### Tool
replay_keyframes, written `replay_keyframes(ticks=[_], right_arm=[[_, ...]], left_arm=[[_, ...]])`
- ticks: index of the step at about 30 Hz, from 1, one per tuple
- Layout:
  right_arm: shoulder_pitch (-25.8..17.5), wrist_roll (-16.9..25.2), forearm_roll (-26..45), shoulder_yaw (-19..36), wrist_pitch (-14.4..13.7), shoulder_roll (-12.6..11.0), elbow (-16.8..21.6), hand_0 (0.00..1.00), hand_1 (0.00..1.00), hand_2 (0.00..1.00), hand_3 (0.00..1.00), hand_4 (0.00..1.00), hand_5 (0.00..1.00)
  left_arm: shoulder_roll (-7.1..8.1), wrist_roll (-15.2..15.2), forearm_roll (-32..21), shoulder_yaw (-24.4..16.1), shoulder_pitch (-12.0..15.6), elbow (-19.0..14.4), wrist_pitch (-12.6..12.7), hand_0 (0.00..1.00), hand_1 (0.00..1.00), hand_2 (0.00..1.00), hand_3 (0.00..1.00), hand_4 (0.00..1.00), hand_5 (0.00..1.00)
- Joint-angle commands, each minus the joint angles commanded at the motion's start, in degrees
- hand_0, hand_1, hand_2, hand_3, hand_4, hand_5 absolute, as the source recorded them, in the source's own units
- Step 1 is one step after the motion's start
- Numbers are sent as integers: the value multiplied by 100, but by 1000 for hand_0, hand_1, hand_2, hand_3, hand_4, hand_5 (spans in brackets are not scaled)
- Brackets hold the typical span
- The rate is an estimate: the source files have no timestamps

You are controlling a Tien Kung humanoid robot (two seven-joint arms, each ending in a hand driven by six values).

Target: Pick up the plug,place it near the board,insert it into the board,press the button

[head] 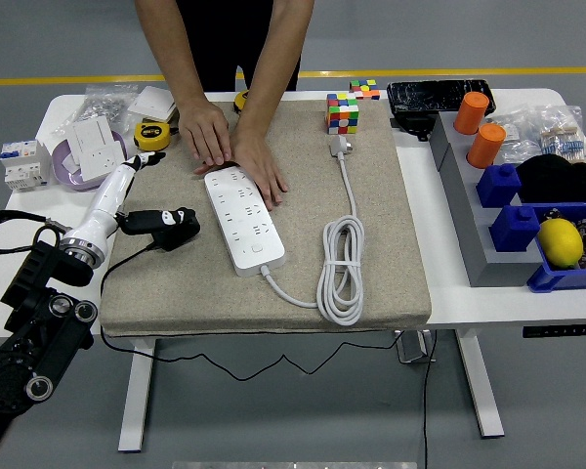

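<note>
On mat, person's hands (236,149) steadying board (243,219); left hand (166,223) open.

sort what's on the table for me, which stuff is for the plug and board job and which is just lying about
For the job:
white power strip, held flat by a person's hands
its plug and coiled cable
left hand

Lying about:
colour cube
tape measure
orange cylinders
lemon
blue bins

Power strip (244,219) centre | person's hands (236,147) pressing its 12 o'clock end | left hand (166,226) at 9 o'clock, fingers open, empty | plug (339,147) at 1 o'clock.
</note>
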Motion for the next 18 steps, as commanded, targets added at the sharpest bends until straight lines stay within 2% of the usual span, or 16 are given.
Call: replay_keyframes(ticks=[1,7,8,13,14,18], right_arm=[[0,-1,0,0,0,-1,0,811,723,714,697,996,702],[1,6,17,-24,4,1,0,811,723,714,697,996,702],[0,8,21,-31,5,1,0,810,723,716,697,996,701],[-7,4,22,-40,7,8,0,810,723,716,697,996,701],[-9,3,22,-41,7,7,0,809,724,714,696,996,701],[-14,1,18,-36,5,-1,0,809,724,714,696,996,701]], left_arm=[[-2,0,-6,38,-14,21,1,806,850,819,820,998,208],[8,-62,-59,373,-140,316,124,806,850,819,820,998,208],[14,-81,-51,444,-177,425,156,797,844,807,790,998,199],[29,-120,79,651,-320,875,295,797,844,807,790,998,199],[28,-120,178,681,-350,972,356,790,839,786,760,945,122],[4,-90,533,727,-429,1223,548,790,839,786,760,945,122]])
